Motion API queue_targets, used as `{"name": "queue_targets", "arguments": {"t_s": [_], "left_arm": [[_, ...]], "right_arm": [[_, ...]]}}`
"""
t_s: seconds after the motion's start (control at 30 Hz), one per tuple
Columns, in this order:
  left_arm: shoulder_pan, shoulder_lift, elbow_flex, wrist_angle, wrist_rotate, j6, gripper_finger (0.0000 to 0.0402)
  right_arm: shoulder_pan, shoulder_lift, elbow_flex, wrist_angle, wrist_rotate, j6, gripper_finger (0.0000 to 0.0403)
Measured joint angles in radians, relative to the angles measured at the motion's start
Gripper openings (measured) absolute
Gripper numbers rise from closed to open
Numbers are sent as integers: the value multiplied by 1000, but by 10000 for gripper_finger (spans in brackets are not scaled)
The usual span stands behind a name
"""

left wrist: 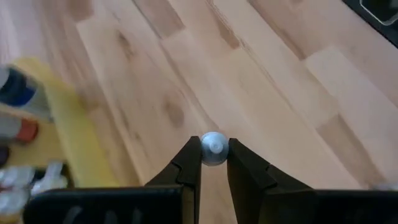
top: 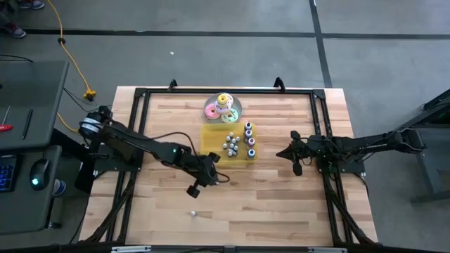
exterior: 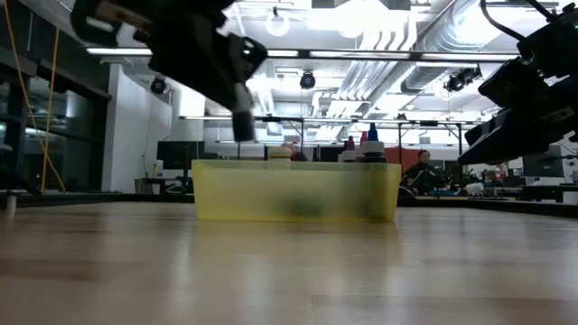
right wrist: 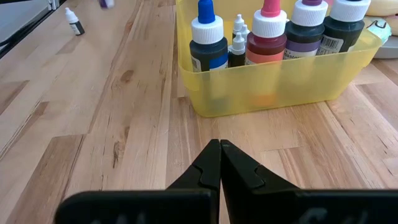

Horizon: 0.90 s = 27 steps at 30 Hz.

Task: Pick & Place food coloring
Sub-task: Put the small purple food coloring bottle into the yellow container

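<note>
Food coloring bottle [left wrist: 214, 149] pinched cap-up in your left gripper [top: 199, 184] fingers, above bare table [top: 281, 204] just beside yellow tray [top: 211, 137], other bottles [right wrist: 273, 37] upright in tray, one stray bottle [top: 193, 212] near table's front, right gripper [right wrist: 220, 163] fingers clenched on nothing, near tray's other side.

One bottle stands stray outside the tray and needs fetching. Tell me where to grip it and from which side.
Take the stray bottle by its dark body, just under the white cap, claw coming straight down: it stands upright with nothing near it.
</note>
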Motion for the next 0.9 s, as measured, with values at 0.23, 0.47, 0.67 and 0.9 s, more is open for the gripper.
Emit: {"name": "queue_targets", "arguments": {"t_s": [0.23, 0.47, 0.67, 0.9], "left_arm": [[37, -124, 38, -230, 3, -15, 47], [85, -217, 57, -362, 7, -70, 47], [158, -279, 55, -410, 20, -141, 47], [276, -306, 55, -417, 20, -335, 46]], "right_arm": [[0, 0, 0, -2, 0, 0, 0], [0, 0, 0, -1, 0, 0, 0], [0, 0, 0, -1, 0, 0, 0], [0, 0, 0, 0, 0, 0, 0]]}}
